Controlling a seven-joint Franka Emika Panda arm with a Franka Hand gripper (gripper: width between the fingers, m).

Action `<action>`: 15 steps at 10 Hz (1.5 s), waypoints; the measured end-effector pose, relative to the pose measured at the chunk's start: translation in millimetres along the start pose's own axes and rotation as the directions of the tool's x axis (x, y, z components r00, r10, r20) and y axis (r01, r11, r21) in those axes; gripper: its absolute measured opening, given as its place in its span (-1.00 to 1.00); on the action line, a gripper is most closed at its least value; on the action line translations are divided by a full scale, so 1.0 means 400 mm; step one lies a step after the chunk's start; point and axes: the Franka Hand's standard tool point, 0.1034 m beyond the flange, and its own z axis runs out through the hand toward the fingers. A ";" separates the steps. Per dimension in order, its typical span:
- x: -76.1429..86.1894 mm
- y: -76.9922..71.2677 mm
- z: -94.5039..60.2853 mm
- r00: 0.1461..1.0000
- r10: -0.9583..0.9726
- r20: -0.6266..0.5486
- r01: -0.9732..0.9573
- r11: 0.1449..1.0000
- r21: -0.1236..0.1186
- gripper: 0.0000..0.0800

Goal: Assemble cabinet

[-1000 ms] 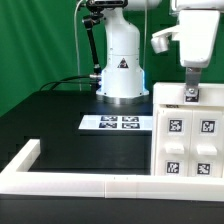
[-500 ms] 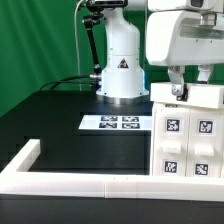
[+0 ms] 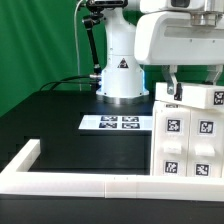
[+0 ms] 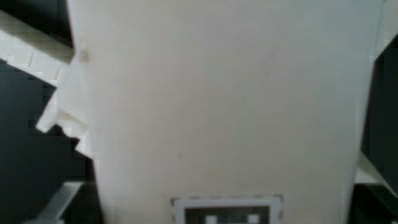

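Already the cabinet (image 3: 190, 135) is seen standing as a closed box at the frame's right; the gripper (image 3: 176, 92) is set at its top, finger spread unreadable, remaining steps unclear.

I count one cabinet (image 3: 191, 138) with four tags on its front, one marker board (image 3: 119, 123), and one border rail (image 3: 60, 182).

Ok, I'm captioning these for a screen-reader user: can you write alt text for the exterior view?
A robot arm's gripper reaches down onto the top of a white cabinet with four black-and-white tags on its front, at the exterior view's right. A flat marker board lies on the black table before the robot's white base, and a low white border rail runs along the front.
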 end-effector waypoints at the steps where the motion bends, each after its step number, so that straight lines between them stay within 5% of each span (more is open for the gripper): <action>1: 0.000 0.000 0.000 0.997 0.072 0.000 -0.072 0.997 0.000 0.40; 4: 0.000 0.001 0.001 0.974 0.228 -0.001 -0.228 0.974 0.001 0.40; 9: 0.019 -0.002 0.002 0.677 0.735 -0.050 -0.729 0.678 0.095 0.40; 15: 0.020 -0.001 0.001 0.384 0.923 0.000 -0.917 0.381 0.120 0.40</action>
